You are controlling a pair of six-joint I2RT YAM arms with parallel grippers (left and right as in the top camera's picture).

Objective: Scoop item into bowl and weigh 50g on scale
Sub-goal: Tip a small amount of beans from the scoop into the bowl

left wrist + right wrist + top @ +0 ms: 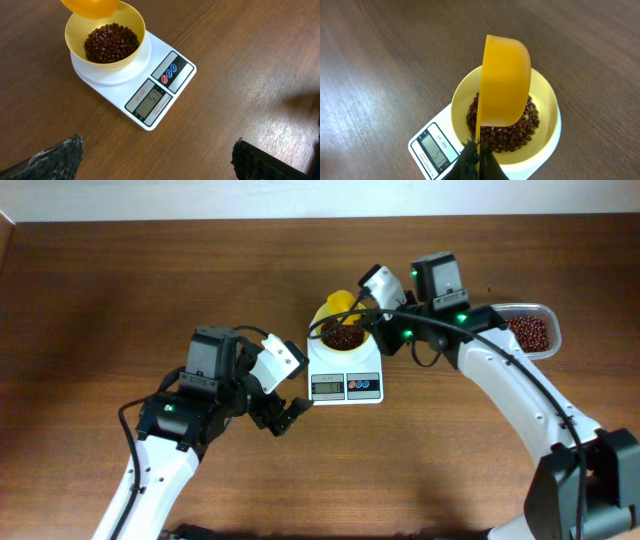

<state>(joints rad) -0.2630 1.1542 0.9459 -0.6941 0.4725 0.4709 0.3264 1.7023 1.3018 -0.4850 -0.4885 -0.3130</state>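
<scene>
The pale yellow bowl sits on the white scale and holds a heap of red-brown beans. My right gripper is shut on the handle of a yellow scoop, which is tipped on its side over the bowl. The scoop also shows in the overhead view and the left wrist view. The scale's display is lit. My left gripper is open and empty over bare table, in front of and left of the scale.
A clear plastic tub with more beans stands at the right, behind my right arm. The table is brown wood. A pale wall edge runs along the back.
</scene>
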